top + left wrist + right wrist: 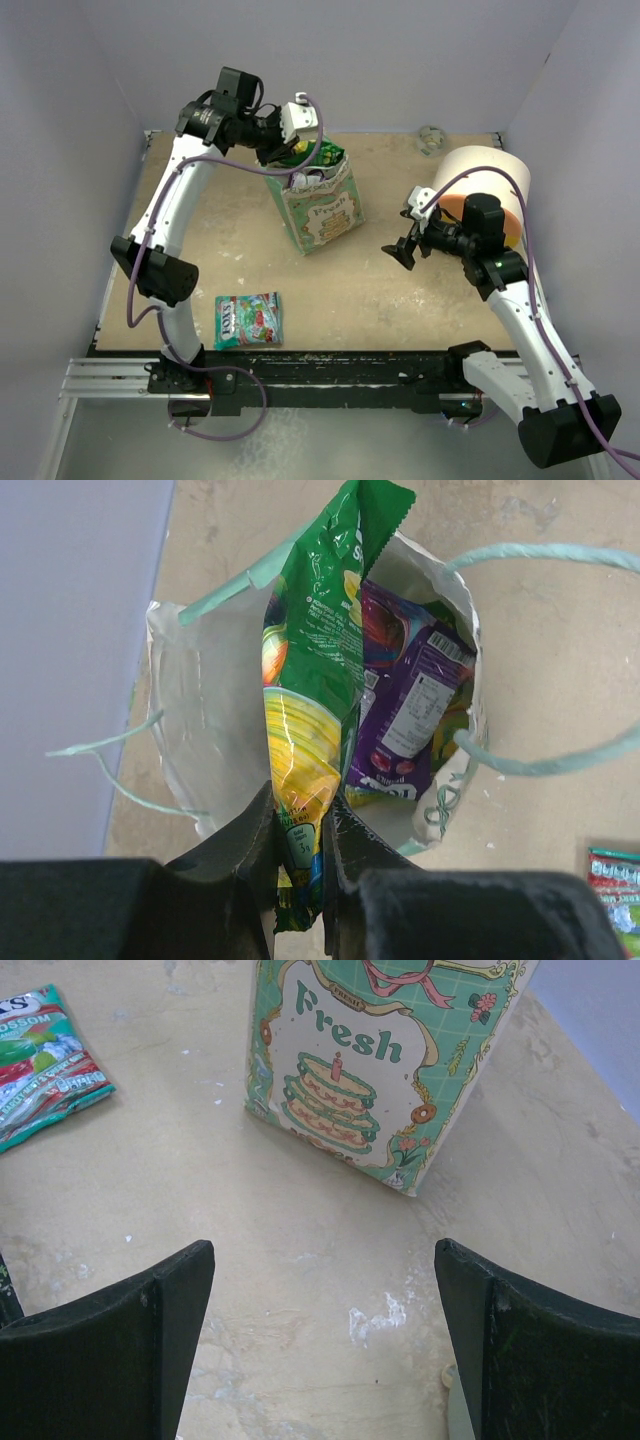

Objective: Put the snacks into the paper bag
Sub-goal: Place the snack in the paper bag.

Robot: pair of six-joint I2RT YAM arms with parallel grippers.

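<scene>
The left gripper (300, 815) pinches a yellow-green packet (310, 680) in the mouth of the bag (190, 710), beside a purple packet (405, 710) inside. The right gripper (322, 1260) hangs open facing the bag's front. A teal-and-red packet (248, 320) lies on the table (400, 310).

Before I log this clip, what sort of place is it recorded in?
Likely a lab test booth: plain lilac walls box in a scuffed table, and two robot arms are bolted to a metal rail at its near edge.
</scene>
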